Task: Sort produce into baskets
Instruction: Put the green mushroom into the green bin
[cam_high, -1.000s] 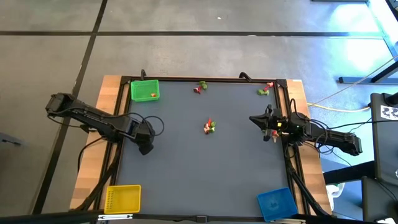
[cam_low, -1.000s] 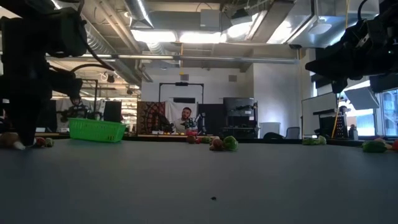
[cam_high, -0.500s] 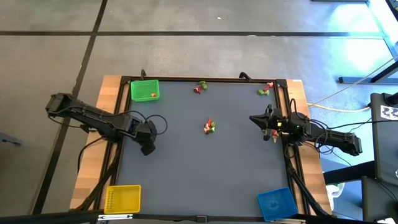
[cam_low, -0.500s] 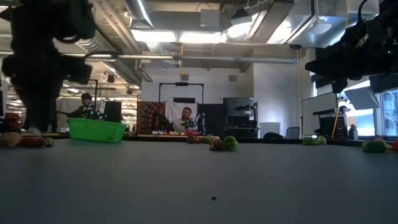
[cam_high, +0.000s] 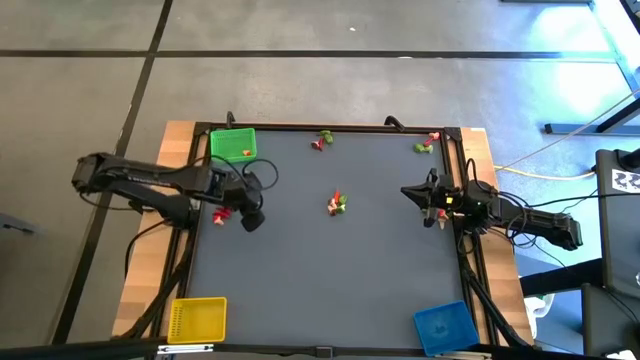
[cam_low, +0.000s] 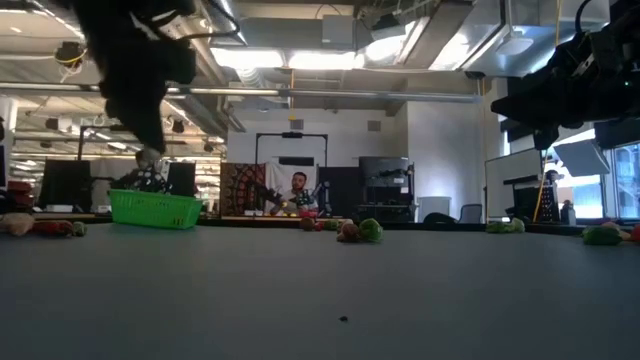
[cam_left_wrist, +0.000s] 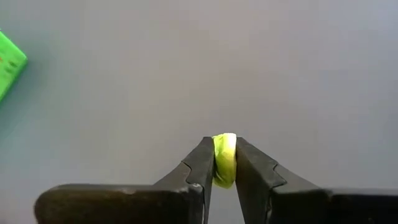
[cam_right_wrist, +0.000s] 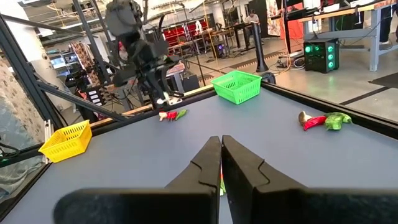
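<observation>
The left gripper (cam_left_wrist: 225, 163) is clamped on a small yellow-green produce piece (cam_left_wrist: 224, 158), pinched between its fingertips above bare table (cam_high: 330, 280). Its arm reaches in from the table's left side, with the green basket (cam_high: 232, 145) just beyond the jaws and a few red pieces (cam_high: 220, 215) lying just behind them. A second ago this gripper was down at the tabletop; now it is lifted and nearer the basket. The right gripper (cam_right_wrist: 221, 163) is clenched on nothing and unmoved near the right edge.

Dark grey table (cam_high: 330, 270), green basket (cam_high: 232, 145) at far left corner, yellow basket (cam_high: 197, 319) near left, blue basket (cam_high: 442, 326) near right, produce clusters at centre (cam_high: 337, 203), far edge (cam_high: 323, 139), far right corner (cam_high: 426, 144), left edge (cam_high: 219, 214).
</observation>
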